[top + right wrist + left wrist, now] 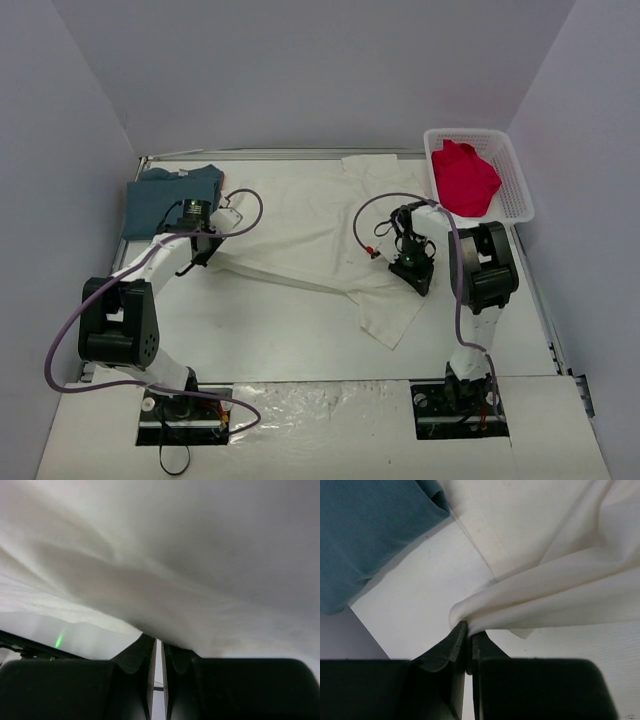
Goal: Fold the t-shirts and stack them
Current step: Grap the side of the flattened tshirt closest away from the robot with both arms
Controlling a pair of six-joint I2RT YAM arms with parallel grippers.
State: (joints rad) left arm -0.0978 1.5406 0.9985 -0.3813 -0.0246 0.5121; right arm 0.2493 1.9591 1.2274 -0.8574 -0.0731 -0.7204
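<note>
Both pinched closed on cream-white shirt (310, 230): left tool (469, 630), right tool (158, 641).

Large t-shirt (300, 230) lay spread across the middle of the table (260, 340), running from the far edge down toward the near right. Folded t-shirt (160, 205) sat in the far left corner, just beside the large t-shirt's left edge. Lattice basket (517, 180) stood in the far right corner, with a bunched t-shirt (465, 178) inside it. Left gripper (203, 252) was at the large t-shirt's left edge, on the near side of the folded t-shirt. Right gripper (415, 272) was on its right part, nearer than the basket.
</note>
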